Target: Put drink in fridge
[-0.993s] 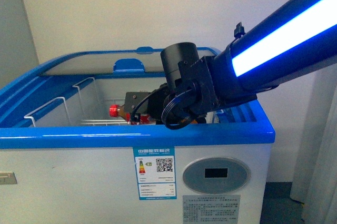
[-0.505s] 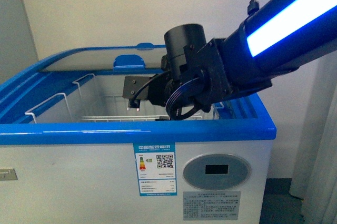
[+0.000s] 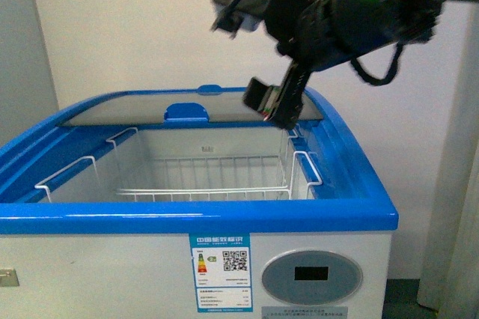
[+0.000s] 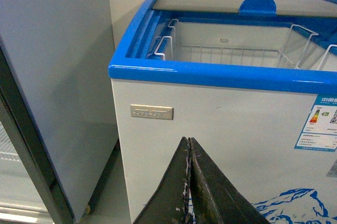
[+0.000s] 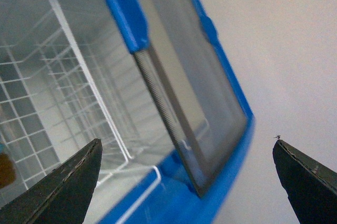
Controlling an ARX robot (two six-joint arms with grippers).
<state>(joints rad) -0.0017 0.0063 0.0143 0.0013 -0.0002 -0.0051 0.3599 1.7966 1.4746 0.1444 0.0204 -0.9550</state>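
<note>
The fridge (image 3: 194,214) is a white chest cooler with a blue rim. Its glass lid (image 3: 135,105) is slid back and its white wire baskets (image 3: 209,177) show inside. My right gripper (image 3: 273,105) is open and empty, up above the fridge's back right part. In the right wrist view it (image 5: 187,142) hovers over the lid (image 5: 189,92) and a basket (image 5: 79,92). The drink is not clearly in view; only a small brownish bit (image 5: 5,169) shows at that picture's edge. My left gripper (image 4: 189,141) is shut and empty, low in front of the fridge's front wall (image 4: 210,124).
A tall grey cabinet (image 4: 52,77) with a dark-framed door stands close beside the fridge's left side. A white wall is behind the fridge. A pale curtain (image 3: 456,184) hangs at the right. The lid's blue handle (image 3: 185,111) sits at the opening's back edge.
My right arm has risen out of the fridge to above its back right. The red-capped bottle seen by the gripper one second ago no longer shows in the front view.
</note>
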